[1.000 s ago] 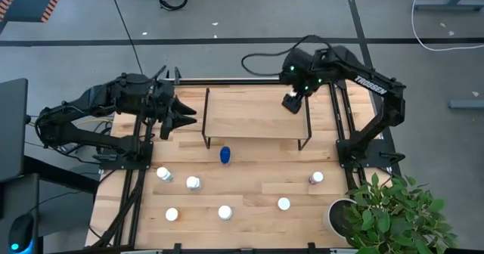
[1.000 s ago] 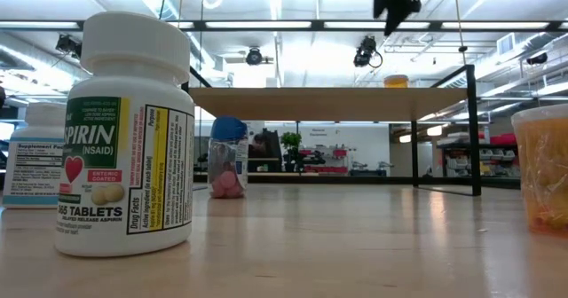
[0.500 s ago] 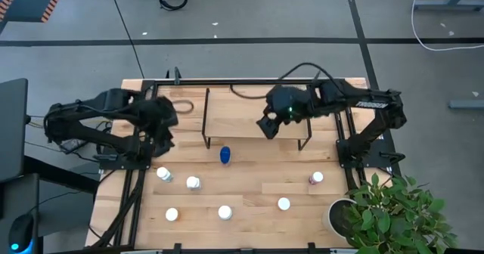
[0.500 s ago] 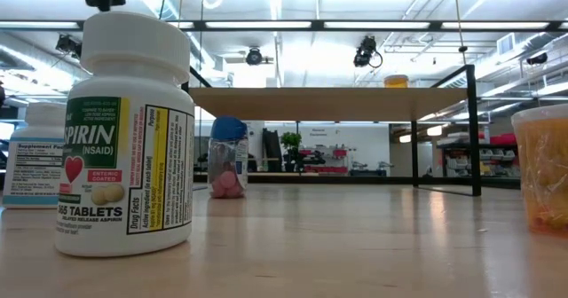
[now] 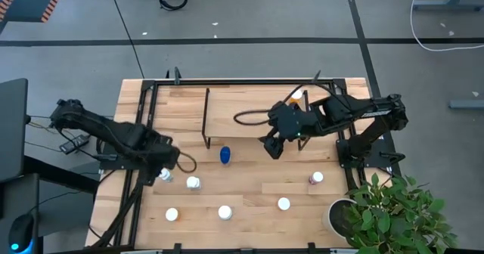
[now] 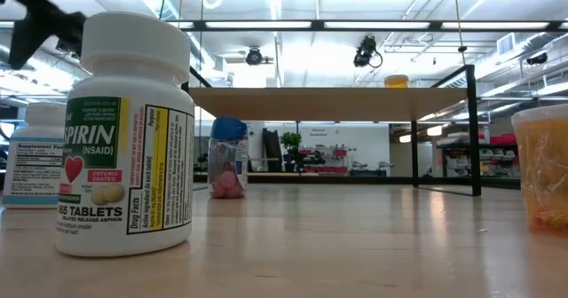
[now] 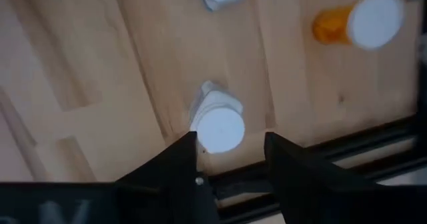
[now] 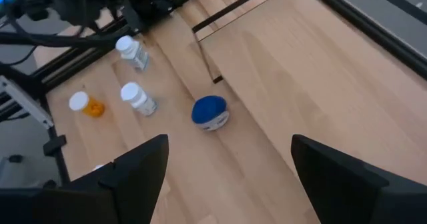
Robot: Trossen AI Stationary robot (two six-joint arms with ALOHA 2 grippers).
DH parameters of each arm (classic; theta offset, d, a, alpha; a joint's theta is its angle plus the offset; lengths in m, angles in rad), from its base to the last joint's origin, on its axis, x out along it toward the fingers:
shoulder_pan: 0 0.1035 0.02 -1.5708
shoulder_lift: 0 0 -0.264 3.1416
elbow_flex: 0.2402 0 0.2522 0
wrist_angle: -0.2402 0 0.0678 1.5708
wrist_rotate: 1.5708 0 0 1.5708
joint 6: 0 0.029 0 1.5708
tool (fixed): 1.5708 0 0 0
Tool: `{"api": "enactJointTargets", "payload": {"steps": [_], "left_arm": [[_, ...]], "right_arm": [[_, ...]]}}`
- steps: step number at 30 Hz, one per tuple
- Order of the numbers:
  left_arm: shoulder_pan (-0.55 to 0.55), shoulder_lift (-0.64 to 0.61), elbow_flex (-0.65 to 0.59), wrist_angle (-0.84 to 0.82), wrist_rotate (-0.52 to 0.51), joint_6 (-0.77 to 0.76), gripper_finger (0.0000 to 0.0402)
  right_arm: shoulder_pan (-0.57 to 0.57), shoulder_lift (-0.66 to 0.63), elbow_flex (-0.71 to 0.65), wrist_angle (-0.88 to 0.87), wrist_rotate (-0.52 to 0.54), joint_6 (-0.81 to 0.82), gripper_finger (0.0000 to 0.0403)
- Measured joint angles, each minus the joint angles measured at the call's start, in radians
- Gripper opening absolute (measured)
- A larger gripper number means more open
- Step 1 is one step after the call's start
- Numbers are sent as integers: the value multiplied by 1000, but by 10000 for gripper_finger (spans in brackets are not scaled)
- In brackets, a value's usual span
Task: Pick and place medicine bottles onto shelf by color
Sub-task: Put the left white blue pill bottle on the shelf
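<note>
One orange bottle point(image 6: 396, 81) already stands on the shelf point(image 5: 246, 118); the rest wait on the table in front of it. The left gripper point(image 7: 230, 154), spread, hovers over a white-capped bottle point(image 7: 217, 121); the right gripper point(image 5: 271, 147), empty and wide apart, hangs near the blue bottle point(image 5: 224, 155).

The wooden counter point(image 5: 249, 190) fills mid-frame. The shelf point(image 5: 238, 116) stands at its upper middle, an orange bottle point(image 5: 297, 97) on it; seven medicine bottles point(image 5: 225, 212) stand scattered below.
</note>
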Motion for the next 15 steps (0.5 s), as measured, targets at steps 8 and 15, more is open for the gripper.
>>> {"api": "enactJointTargets", "payload": {"steps": [8,15], "left_arm": [[-101,0,-88,73,-22,-25,258],[-147,0,-180,83,-59,-29,307]], "right_arm": [[53,0,0,-1,81,2,324],[52,0,0,-1,91,16,324]]}}
